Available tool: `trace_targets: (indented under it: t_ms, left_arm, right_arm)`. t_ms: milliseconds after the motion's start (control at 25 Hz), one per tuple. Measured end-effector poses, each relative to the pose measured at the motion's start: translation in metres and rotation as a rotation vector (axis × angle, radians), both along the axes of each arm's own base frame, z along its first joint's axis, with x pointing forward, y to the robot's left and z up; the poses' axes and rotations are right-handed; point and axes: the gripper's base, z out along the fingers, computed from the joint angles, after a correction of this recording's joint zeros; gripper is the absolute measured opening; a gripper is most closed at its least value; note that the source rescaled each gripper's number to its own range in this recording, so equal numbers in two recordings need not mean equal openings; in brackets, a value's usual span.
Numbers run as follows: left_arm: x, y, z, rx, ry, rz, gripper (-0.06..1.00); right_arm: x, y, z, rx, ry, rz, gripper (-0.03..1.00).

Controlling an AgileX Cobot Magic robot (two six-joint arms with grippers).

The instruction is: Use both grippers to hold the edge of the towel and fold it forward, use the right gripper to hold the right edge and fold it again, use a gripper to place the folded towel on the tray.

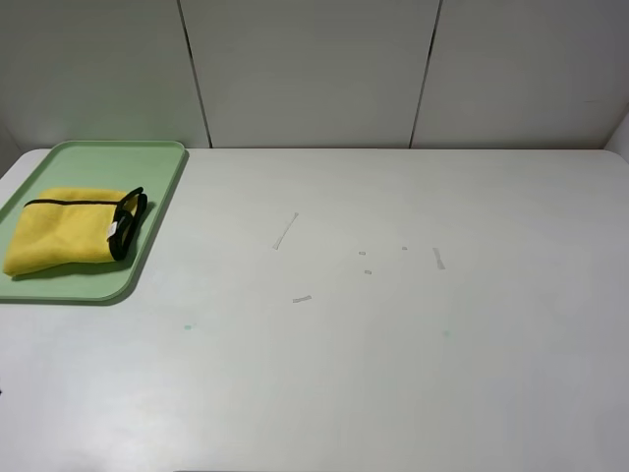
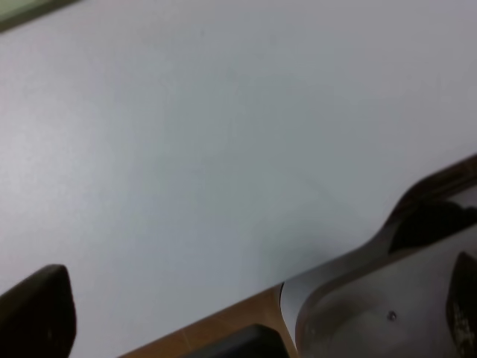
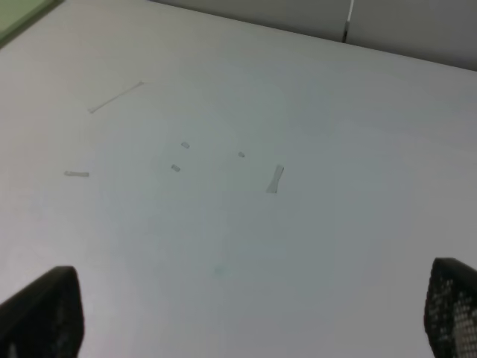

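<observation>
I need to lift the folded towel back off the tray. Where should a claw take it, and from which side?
Probably the towel's right end, where the black-trimmed edges stack. It faces open table, so come in from the right, just over the tray's low rim.

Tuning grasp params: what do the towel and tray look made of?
Towel: plush yellow fabric, likely microfibre; soft rounded folds, matte nap, black stitched trim.
Tray: pale green, probably moulded plastic; smooth, even colour, low raised rim, rounded corners.
</observation>
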Motion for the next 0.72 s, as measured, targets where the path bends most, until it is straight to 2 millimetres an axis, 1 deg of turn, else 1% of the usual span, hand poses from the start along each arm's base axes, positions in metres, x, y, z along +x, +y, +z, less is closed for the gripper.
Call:
trace_targets:
  t_ms: [160, 320, 560, 720]
  left_arm:
    - [-0.001, 0.005, 0.002, -0.032, -0.017, 0.07, 1.0]
    - [-0.013, 0.008, 0.006, -0.081, -0.1, 0.064, 1.0]
    - [-0.041, 0.014, 0.011, -0.116, -0.315, 0.125, 1.0]
    - [-0.062, 0.015, 0.012, -0.136, -0.461, 0.136, 1.0]
  right_arm:
    - [0.0, 0.0, 0.0, 0.0, 0.0, 0.0, 1.0]
    - [0.0, 0.0, 0.0, 0.001, 0.0, 0.0, 1.0]
    - [0.0, 0.0, 0.0, 0.001, 0.0, 0.0, 1.0]
    - [0.0, 0.0, 0.0, 0.001, 0.0, 0.0, 1.0]
